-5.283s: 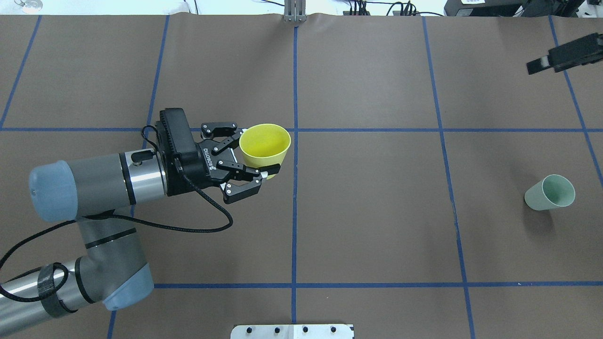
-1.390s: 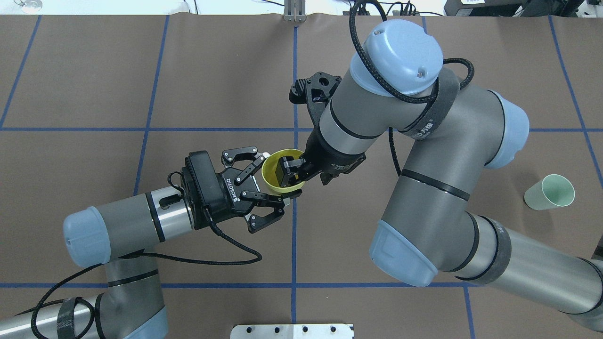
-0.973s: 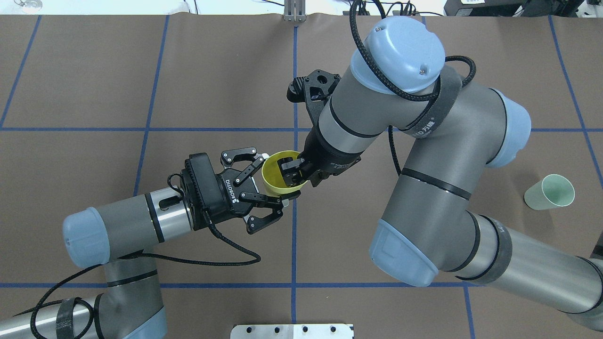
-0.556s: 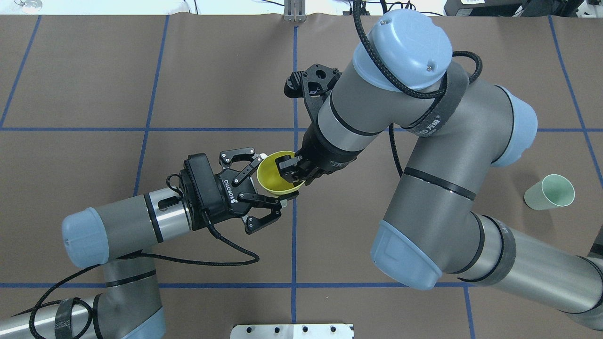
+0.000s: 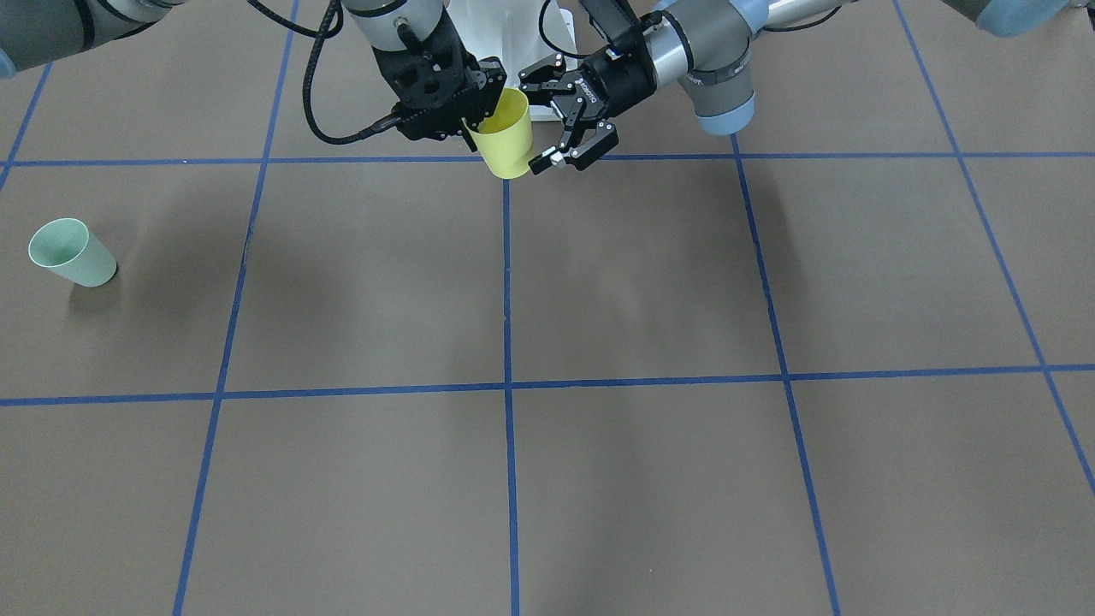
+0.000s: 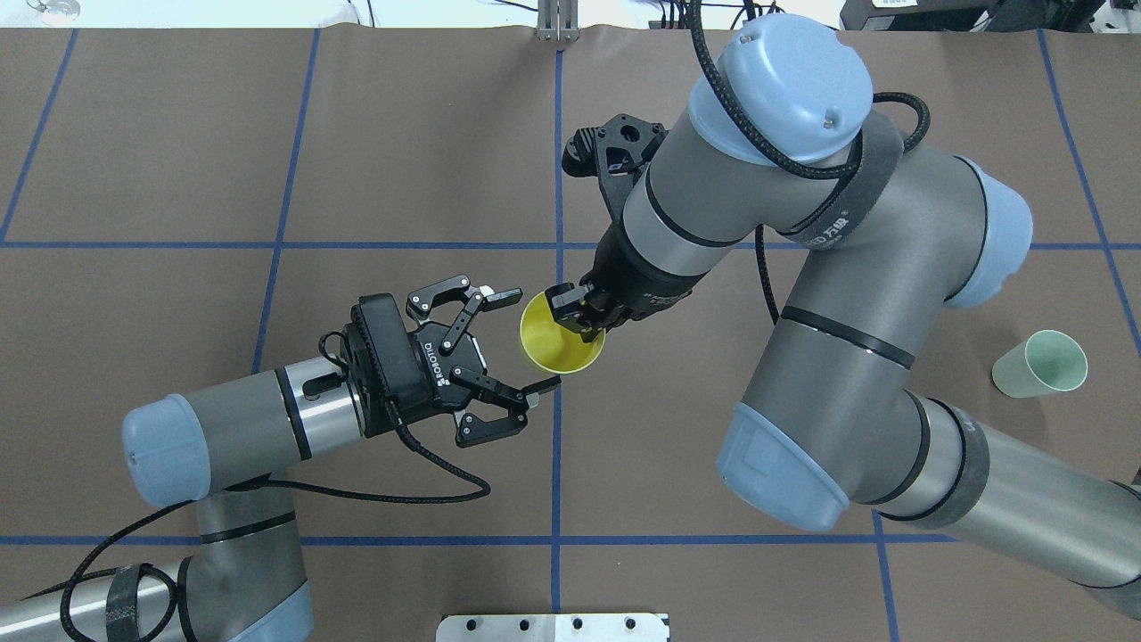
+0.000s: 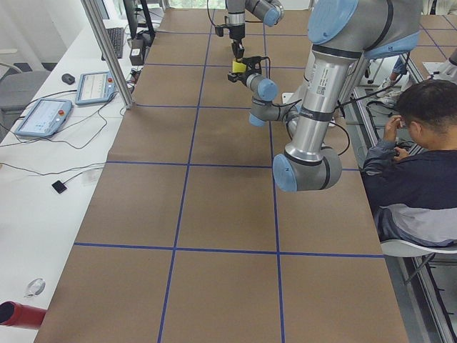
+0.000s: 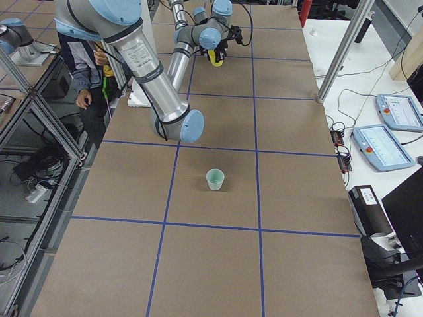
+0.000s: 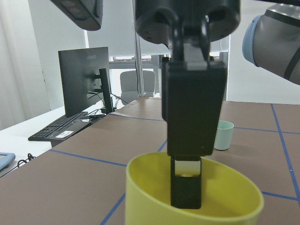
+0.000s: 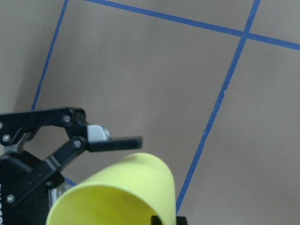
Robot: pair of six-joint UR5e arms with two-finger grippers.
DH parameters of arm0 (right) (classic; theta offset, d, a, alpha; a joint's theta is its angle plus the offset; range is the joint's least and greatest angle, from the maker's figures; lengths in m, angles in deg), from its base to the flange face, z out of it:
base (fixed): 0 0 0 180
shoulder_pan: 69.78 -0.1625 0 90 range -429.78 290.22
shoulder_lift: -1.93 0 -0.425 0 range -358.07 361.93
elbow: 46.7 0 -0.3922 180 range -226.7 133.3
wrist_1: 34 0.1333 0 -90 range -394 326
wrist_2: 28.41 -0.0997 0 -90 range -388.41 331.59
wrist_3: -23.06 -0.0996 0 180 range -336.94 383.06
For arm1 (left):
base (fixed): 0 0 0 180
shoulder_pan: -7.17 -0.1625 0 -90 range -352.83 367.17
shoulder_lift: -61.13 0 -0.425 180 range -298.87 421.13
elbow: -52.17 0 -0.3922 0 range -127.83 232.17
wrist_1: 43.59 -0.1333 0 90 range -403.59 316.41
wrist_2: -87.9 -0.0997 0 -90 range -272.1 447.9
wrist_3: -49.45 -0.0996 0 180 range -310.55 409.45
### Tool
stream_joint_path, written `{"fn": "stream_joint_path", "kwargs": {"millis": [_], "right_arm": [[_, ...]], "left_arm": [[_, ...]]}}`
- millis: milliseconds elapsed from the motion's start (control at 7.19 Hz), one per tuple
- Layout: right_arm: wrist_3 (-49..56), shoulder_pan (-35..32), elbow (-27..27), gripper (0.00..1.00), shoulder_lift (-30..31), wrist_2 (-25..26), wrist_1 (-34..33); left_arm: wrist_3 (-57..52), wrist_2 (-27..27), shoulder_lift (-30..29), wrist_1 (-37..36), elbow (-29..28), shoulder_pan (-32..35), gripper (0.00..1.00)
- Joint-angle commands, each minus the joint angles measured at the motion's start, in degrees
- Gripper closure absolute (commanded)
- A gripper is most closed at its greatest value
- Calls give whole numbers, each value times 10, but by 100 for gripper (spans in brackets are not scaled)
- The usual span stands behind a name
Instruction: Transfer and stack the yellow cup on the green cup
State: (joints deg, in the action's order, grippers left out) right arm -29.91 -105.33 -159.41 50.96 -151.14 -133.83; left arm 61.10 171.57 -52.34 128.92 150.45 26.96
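Observation:
The yellow cup hangs over the table's middle, mouth up and slightly tilted. My right gripper is shut on its rim, one finger inside and one outside, as the left wrist view shows around the cup. My left gripper is open, its fingers spread on either side of the cup's left flank without touching it. From the front, the yellow cup sits between the right gripper and the left gripper. The green cup stands upright alone at the far right, also the green cup.
Blue tape lines grid the brown table cover. A metal plate sits at the near edge. A person sits beside the table by the robot. Tablets and a monitor line the far bench.
My left gripper has opened and let go of the yellow cup. The right gripper, shut on the rim, has carried the cup a little to the right, away from the left fingers.

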Motion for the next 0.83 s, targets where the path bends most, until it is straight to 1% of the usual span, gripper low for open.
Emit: {"fn": "stream_joint_path", "kwargs": {"millis": [0,139,278,417,556,695], "right_arm": [[1,-25,-1,100,25,-1,-1],[1,-47,0,100,33,-2,-3],[1,-70,-1,100,34,-4,-22],[1,-93,-2,100,33,-5,-44],[1,-120,-1,100,39,-5,-46],[1,-137,-1,100,52,-6,-46]], "left_arm": [[0,-1,0,-1,-3,0,1],[0,-1,0,-1,-4,0,1],[2,-4,0,-1,-5,0,1],[2,-45,1,-3,-15,0,1],[4,-72,1,-3,-24,0,1],[7,-85,2,-7,-27,1,1]]}}
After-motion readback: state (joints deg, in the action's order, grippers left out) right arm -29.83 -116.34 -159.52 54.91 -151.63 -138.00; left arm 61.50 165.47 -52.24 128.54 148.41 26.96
